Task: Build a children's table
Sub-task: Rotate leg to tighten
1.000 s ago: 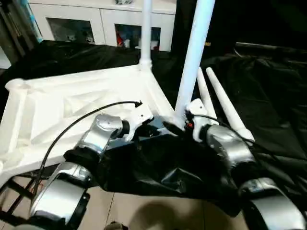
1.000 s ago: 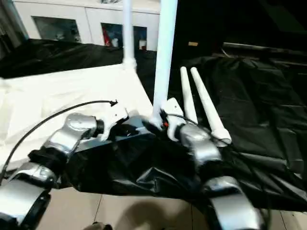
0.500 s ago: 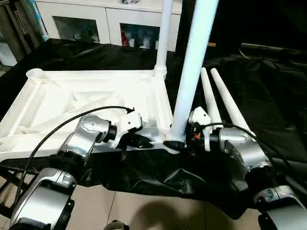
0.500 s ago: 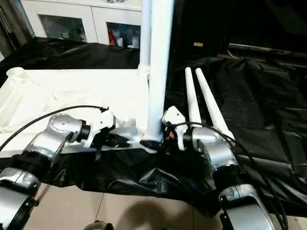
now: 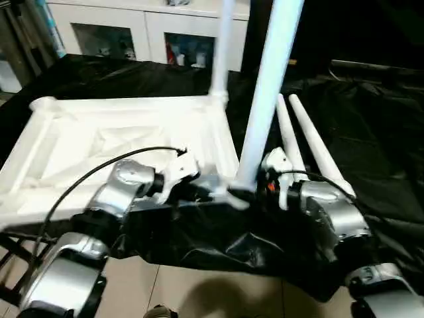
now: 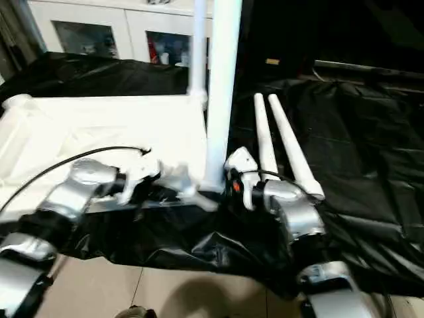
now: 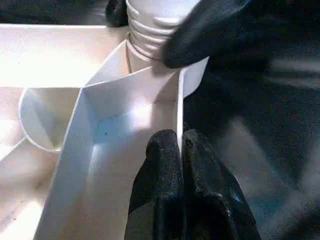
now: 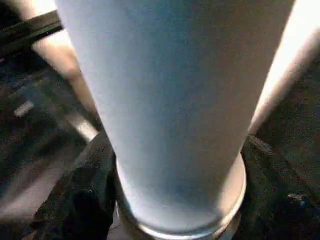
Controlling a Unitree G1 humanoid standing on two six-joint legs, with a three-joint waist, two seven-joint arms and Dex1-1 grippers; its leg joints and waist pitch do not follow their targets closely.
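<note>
White plastic leg (image 5: 265,93) now stands upright in the table top's (image 5: 99,132) near right corner socket; right fingers (image 8: 90,200) have narrowed around its base, while left fingers (image 7: 170,165) pinch the rim.

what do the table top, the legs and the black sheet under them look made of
Table top: likely moulded plastic, white and smooth, judging by its thin walls and ribs on the underside. Legs: the upright one and the loose ones look like white plastic tubes, with a slight sheen; the upright one's end shows moulded rings. Black sheet: thin glossy plastic film, probably, since it wrinkles and glints.
</note>
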